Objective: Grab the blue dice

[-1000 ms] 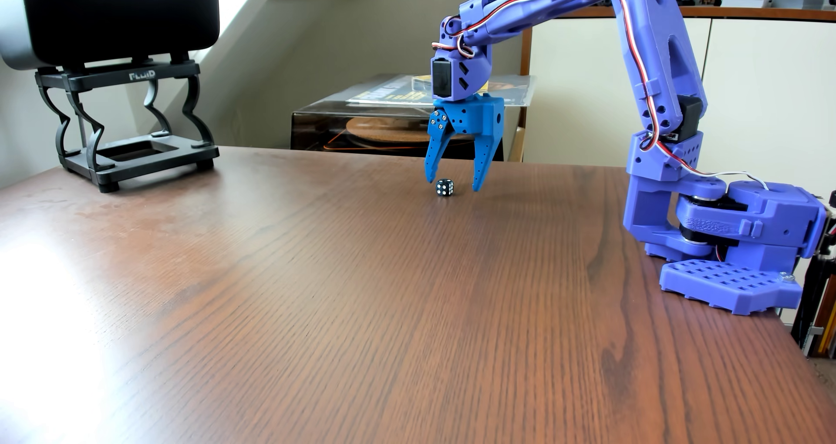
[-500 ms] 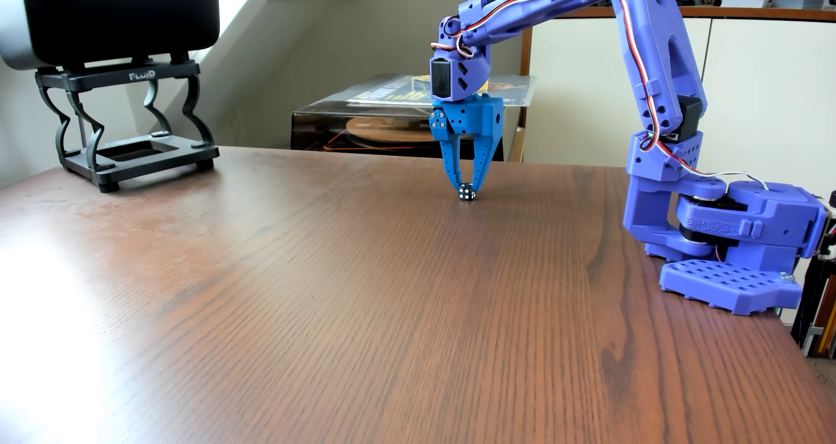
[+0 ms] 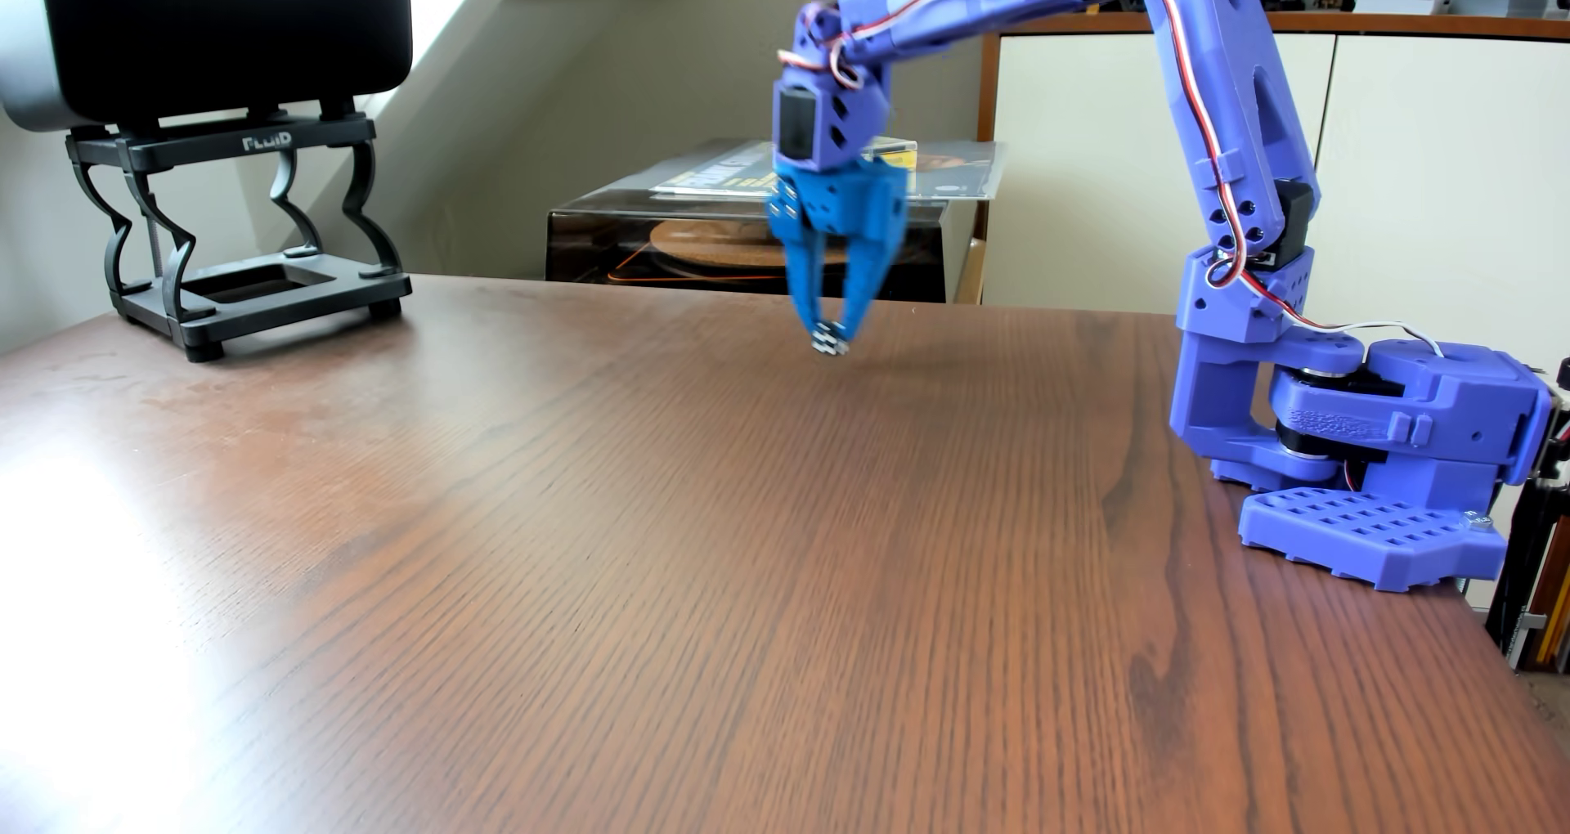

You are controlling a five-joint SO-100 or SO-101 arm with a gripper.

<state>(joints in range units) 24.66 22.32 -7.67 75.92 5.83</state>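
The blue two-fingered plastic hand (image 3: 831,343) of the purple printed arm (image 3: 1223,121) points down over the far middle of the brown wood-grain table (image 3: 595,588), its image blurred. Its fingers taper together and pinch the tiny, very dark blue dice with white pips (image 3: 830,345) between their tips, just above the table top. A black speaker on a black stand (image 3: 238,231) sits at the far left corner.

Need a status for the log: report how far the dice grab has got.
Done: the end effector has closed on the blue dice, pinched at its tips. In hand: the dice sits at or just above the wooden table; blur hides which. Left: a clear lift.
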